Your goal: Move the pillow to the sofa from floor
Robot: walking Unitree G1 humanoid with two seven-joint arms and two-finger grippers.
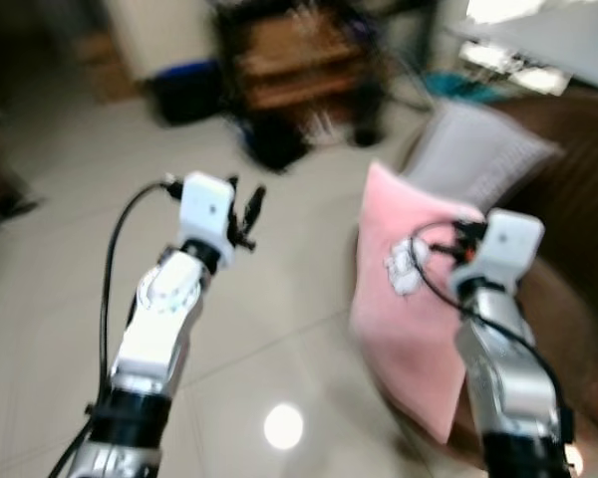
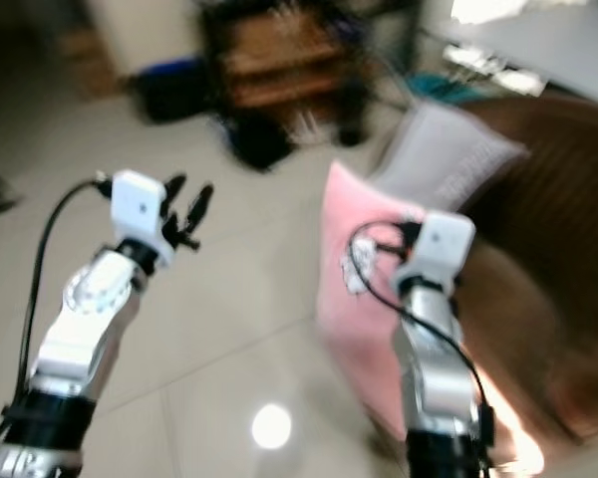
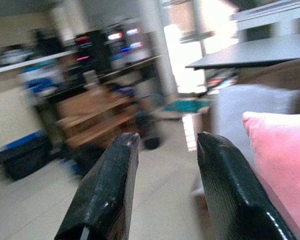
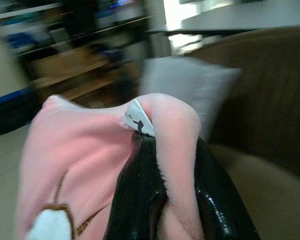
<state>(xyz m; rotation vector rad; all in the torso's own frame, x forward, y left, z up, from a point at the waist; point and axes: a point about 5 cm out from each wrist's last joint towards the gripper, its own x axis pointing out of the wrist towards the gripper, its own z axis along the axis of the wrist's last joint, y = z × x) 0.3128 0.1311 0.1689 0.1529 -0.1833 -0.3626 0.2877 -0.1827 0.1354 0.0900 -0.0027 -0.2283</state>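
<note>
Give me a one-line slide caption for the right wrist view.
Right end effector pinches the pink pillow's edge, with a gray cushion resting on the brown sofa behind.

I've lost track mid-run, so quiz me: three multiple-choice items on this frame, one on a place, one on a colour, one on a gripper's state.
1. Where does the grey cushion lie?
A. on the brown sofa
B. on the floor tiles
C. on the wooden shelf

2. What colour is the pillow being carried?
A. blue
B. pink
C. green

3. How is the left gripper?
A. shut on the pillow
B. shut on a cable
C. open, holding nothing

Answers:
1 A: the grey cushion leans on the brown sofa.
2 B: the pillow, pinched by the right gripper, is pink.
3 C: the left gripper has its fingers apart with only floor between them.
</note>
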